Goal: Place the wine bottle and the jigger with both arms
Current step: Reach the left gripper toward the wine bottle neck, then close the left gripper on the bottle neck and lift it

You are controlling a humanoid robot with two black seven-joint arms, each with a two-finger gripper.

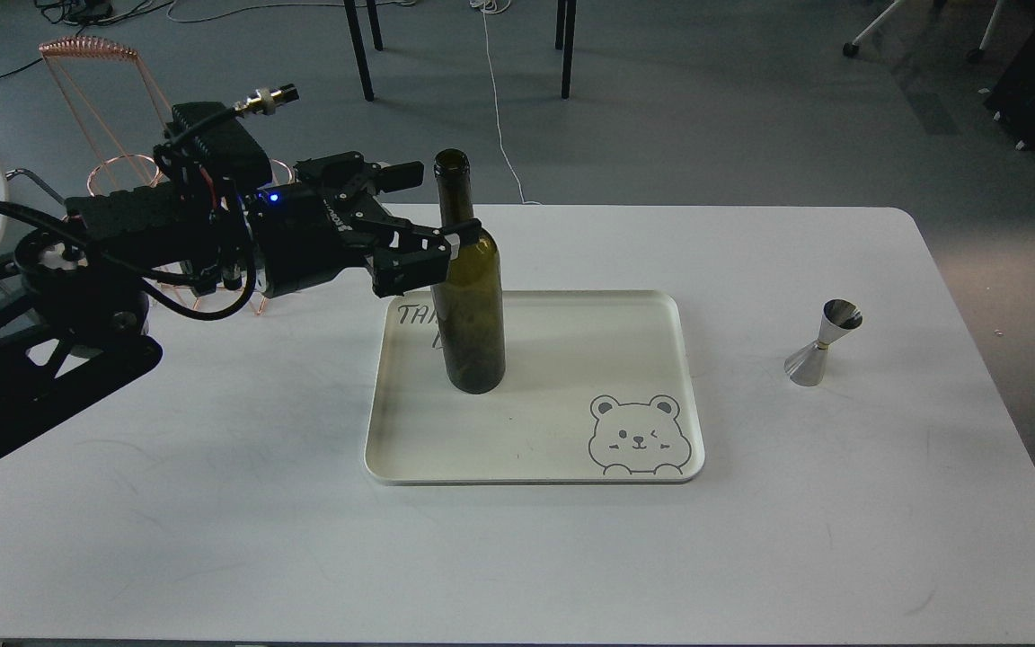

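Note:
The dark olive-green wine bottle (473, 323) stands upright on the left part of a cream tray (688, 377) with a bear drawing. My left gripper (447, 199) is open at the bottle's neck and shoulder. One finger is behind the neck on the left; the other reaches across the front of the shoulder. I cannot tell whether they touch the glass. The steel jigger (823, 344) stands upright on the white table, to the right of the tray. My right gripper is out of view.
A copper wire bottle rack (122, 166) stands at the table's back left, mostly hidden behind my left arm. The white table (212, 503) runs out of view at its front corners. Chair legs and a cable are on the floor behind.

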